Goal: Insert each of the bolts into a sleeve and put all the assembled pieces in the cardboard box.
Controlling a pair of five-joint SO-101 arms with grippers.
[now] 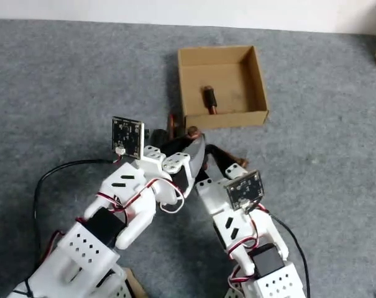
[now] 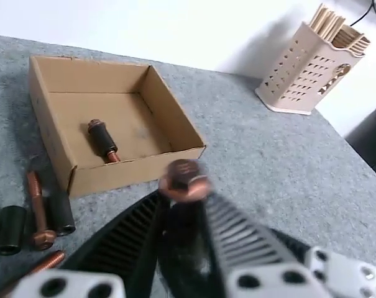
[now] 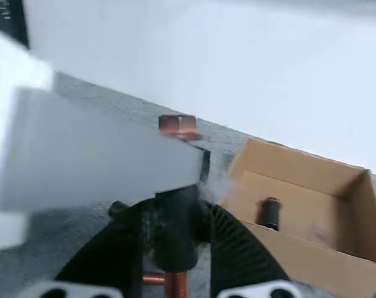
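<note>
My left gripper (image 2: pixel 184 217) is opening around a copper bolt (image 2: pixel 184 181), its hex head standing just past the fingertips. My right gripper (image 3: pixel 175 231) is shut on a black sleeve (image 3: pixel 175 217); the bolt's shank (image 3: pixel 173 284) pokes out of the sleeve's near end and its head (image 3: pixel 178 126) shows beyond. In the high view both grippers (image 1: pixel 191 148) (image 1: pixel 214 159) meet just in front of the cardboard box (image 1: pixel 228 118). One assembled piece (image 1: pixel 210 99) lies inside the box (image 2: pixel 138 167). Loose bolts (image 2: pixel 36 208) and black sleeves (image 2: pixel 10 222) lie beside the box.
A beige slotted holder (image 2: pixel 312 68) stands far off on the grey carpet. A black cable (image 1: pixel 57 171) loops beside the left arm. The left arm's body (image 3: pixel 82 161) blocks much of the right wrist view.
</note>
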